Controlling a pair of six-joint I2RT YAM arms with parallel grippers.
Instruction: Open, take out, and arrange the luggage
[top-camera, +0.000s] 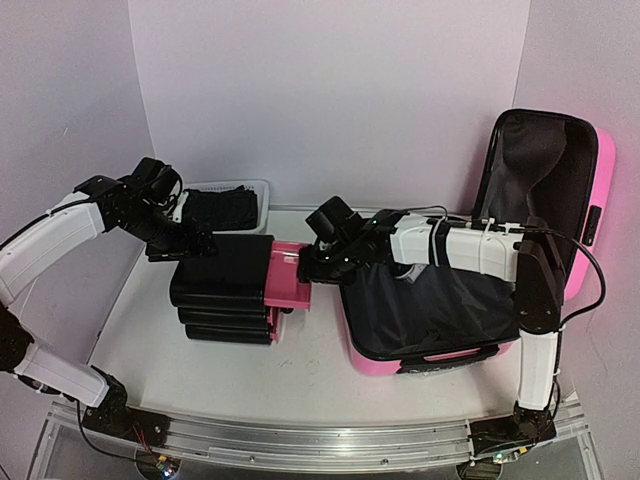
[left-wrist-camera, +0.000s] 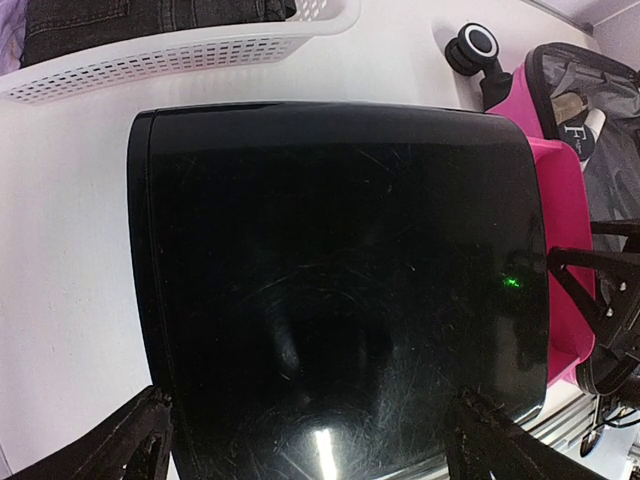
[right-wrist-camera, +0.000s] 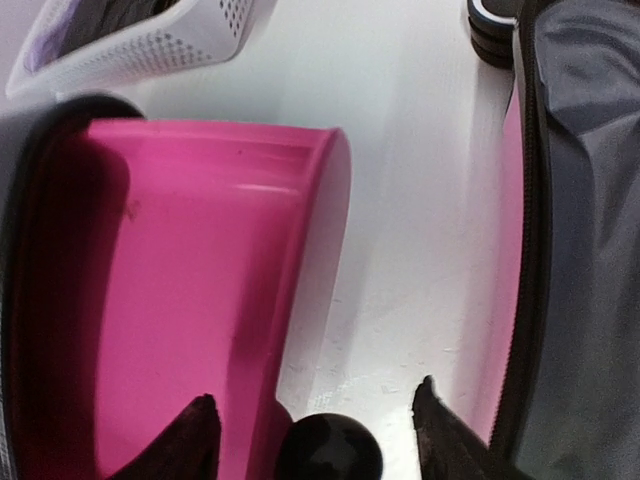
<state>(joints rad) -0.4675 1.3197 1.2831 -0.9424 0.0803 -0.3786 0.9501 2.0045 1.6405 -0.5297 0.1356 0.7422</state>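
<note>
Luggage first: the large glossy pink hard-shell suitcase (top-camera: 440, 315) lies open at the 3 o'clock side of the table (top-camera: 310, 375), with its lid upright toward 2 o'clock. I judge your step to be opening the drawer of the small cabinet. A glossy black drawer cabinet (top-camera: 220, 285) sits at 9 o'clock, and a pink drawer is pulled out of its 3 o'clock side.

Your right hand (right-wrist-camera: 315, 430) has its fingers apart astride the pink drawer's rim, with the drawer's black round knob (right-wrist-camera: 330, 455) between them. I see no clamp yet. Your left hand (left-wrist-camera: 310, 440) is spread wide over the black cabinet's edge and grips nothing.

Close the right hand on the rim, not the wheel, and slide rather than lift, because the glossy shell will likely slip. Stay clear of the white mesh plastic basket (top-camera: 262, 190) at 11 o'clock.
</note>
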